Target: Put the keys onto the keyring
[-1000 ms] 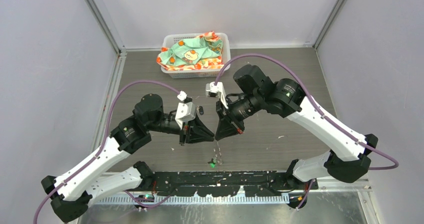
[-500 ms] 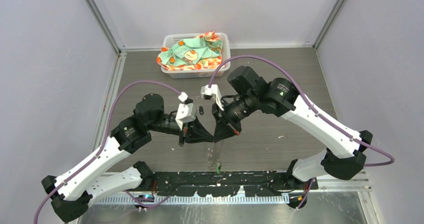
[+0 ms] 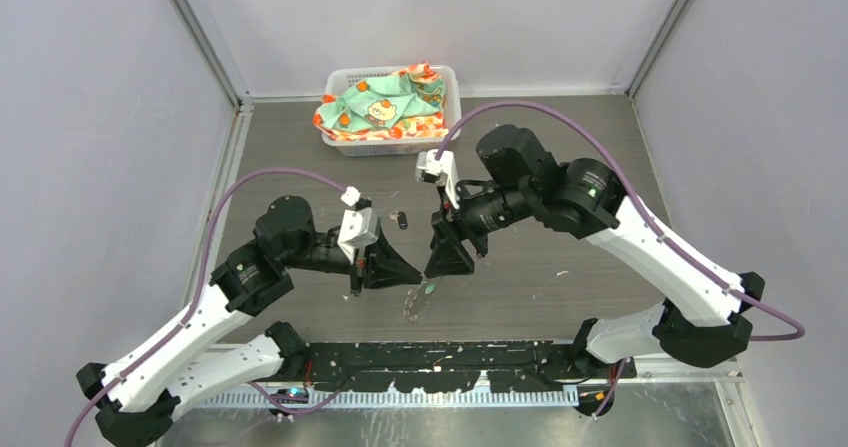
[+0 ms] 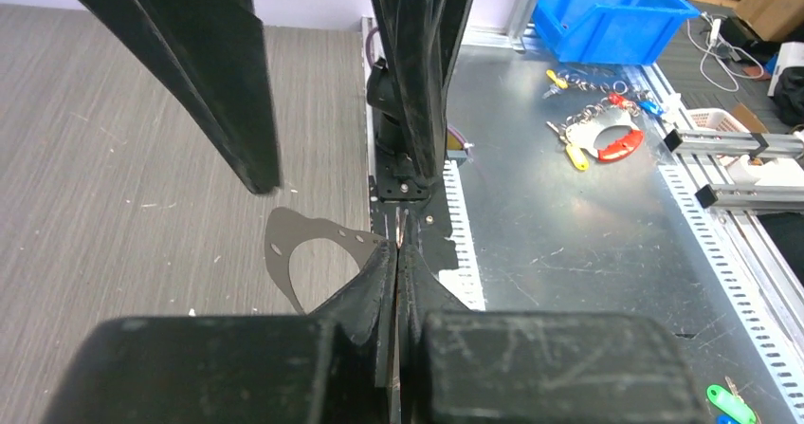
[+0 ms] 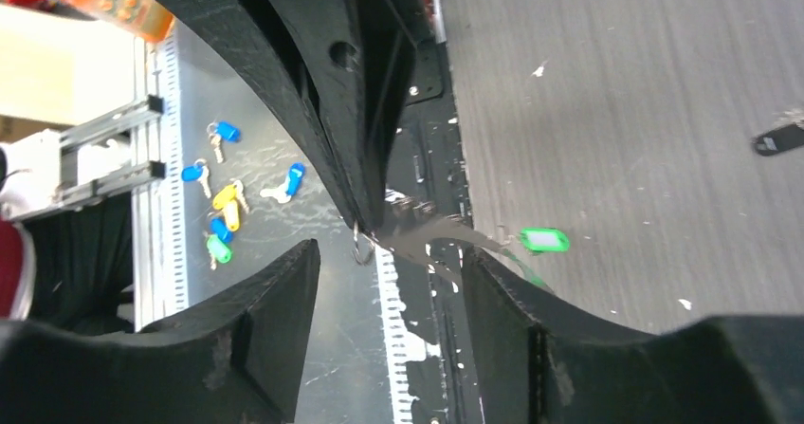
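The left gripper (image 4: 396, 253) was clenched, its fingertips pressed flat together. In the top view the thin, stiff silver-grey keyring (image 3: 411, 304) hung just below that tip, above the grey wood-grain table (image 3: 560, 167), so it appeared to be pinched there. The right gripper (image 5: 387, 272) was released, jaws apart with nothing between them, directly facing the left tip.

The small key with the bright green plastic head (image 5: 543, 241) sat just beside the keyring. Whether it was threaded on the loop could not be determined. The small key with the black head (image 3: 402, 221) lay flat on the table behind both grippers, well apart from the keyring.

Handling notes, by judgement:
- The keyring was probably light and stiff. It would swing from a single pinch point, so the opening needed steadying.
- The keys were light. The plastic head offered the surest hold, leaving the hole clear.
- The black key lay flat and could slide when approached.
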You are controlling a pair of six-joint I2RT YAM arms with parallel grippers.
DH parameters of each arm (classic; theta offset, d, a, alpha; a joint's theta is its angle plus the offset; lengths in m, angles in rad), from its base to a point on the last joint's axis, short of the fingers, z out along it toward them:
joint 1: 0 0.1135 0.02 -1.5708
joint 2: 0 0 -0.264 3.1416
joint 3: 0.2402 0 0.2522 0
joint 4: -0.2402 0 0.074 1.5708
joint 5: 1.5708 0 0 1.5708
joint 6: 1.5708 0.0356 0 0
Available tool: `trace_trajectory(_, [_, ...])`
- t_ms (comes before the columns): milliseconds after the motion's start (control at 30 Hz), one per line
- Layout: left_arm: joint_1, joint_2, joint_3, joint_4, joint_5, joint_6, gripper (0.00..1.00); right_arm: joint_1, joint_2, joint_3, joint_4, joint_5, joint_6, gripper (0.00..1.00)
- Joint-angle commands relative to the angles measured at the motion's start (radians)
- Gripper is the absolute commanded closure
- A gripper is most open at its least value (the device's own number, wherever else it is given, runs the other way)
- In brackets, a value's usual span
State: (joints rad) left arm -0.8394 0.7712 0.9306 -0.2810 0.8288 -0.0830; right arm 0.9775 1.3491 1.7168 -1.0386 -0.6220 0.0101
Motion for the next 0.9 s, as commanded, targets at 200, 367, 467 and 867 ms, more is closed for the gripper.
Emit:
trace_trajectory(200, [0.000, -0.108, -0.017, 0.049, -0.165, 0.113, 1.00, -0.035, -0.233, -0.114, 0.201, 0.457, 0.076, 0.00])
trace_trajectory(367, [0.023, -0.133, -0.006, 0.011, -0.375, 0.191, 1.00, -0.036, -0.332, -0.266, 0.281, 0.767, 0.154, 0.00])
trace_trajectory(467, [0.075, -0.141, 0.000, -0.013, -0.424, 0.204, 1.00, -0.040, -0.375, -0.370, 0.331, 0.882, 0.150, 0.00])
trace_trajectory(867, [0.451, -0.117, 0.045, -0.101, -0.280, 0.250, 1.00, -0.237, -0.227, -0.708, 0.677, 0.659, 0.199, 0.07])
